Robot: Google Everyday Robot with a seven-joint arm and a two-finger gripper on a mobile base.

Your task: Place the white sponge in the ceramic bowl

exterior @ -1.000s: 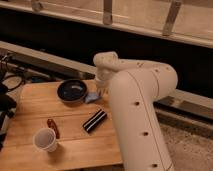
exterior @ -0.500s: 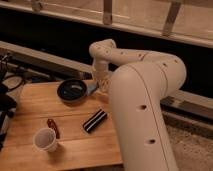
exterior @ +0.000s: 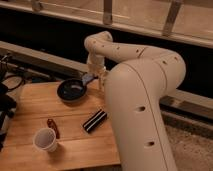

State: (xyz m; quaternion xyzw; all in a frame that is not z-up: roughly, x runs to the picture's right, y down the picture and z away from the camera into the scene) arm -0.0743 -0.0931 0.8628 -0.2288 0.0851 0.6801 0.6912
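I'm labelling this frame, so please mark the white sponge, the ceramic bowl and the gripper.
white sponge [exterior: 88,78]: camera view, on its bluish face, by the bowl's right rim.
ceramic bowl [exterior: 71,90]: camera view, on its dark inside.
gripper [exterior: 93,75]: camera view, at the fingertips by the sponge.

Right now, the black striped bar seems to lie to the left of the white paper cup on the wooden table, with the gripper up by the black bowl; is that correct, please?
Not quite: the camera view shows the black striped bar lying to the right of the white paper cup, not the left. The rest holds: both are on the wooden table, and the gripper is by the black bowl.
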